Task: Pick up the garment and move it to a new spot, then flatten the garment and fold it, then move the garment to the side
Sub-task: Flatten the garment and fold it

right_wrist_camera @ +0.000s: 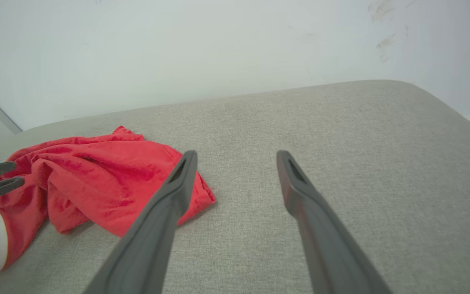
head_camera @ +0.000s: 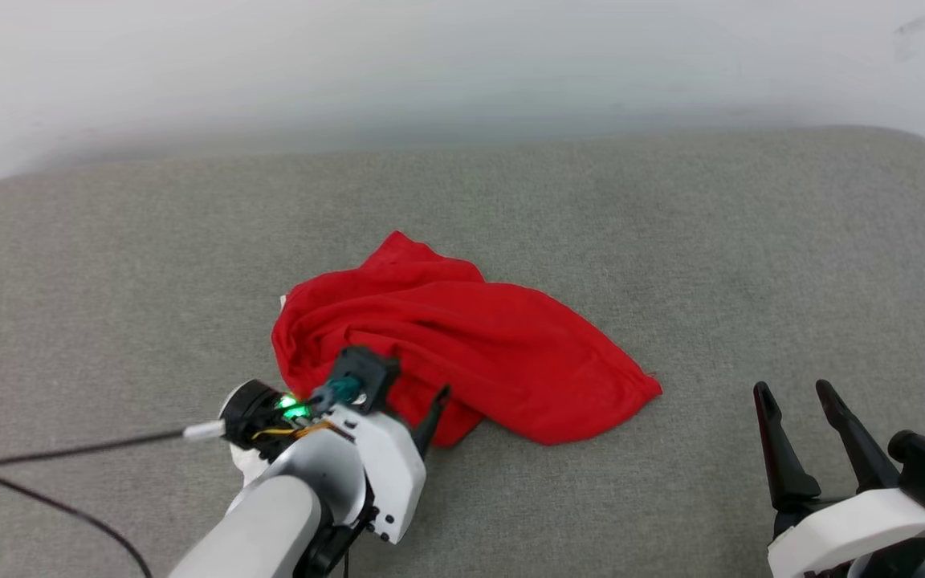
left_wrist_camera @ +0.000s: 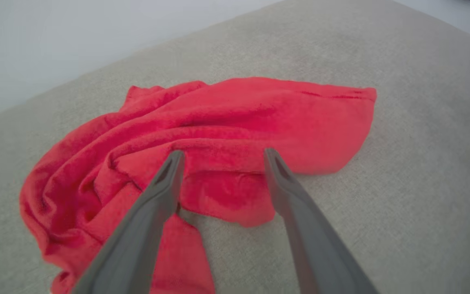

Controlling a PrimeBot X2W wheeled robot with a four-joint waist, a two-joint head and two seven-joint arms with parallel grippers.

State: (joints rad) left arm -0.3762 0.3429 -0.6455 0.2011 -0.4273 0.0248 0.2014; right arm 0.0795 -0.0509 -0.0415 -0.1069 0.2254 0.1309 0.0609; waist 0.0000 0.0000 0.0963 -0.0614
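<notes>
my left gripper spread open over the near edge of the garment, gripping nothing, garment crumpled red in the middle of the grey cushion, my right gripper open, empty, well apart at its right

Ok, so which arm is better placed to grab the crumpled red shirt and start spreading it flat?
Left, probably. The left gripper is open right over the garment, its tips above the near folds. The right gripper, also open, sits over bare grey cushion beyond the garment's right end.
</notes>
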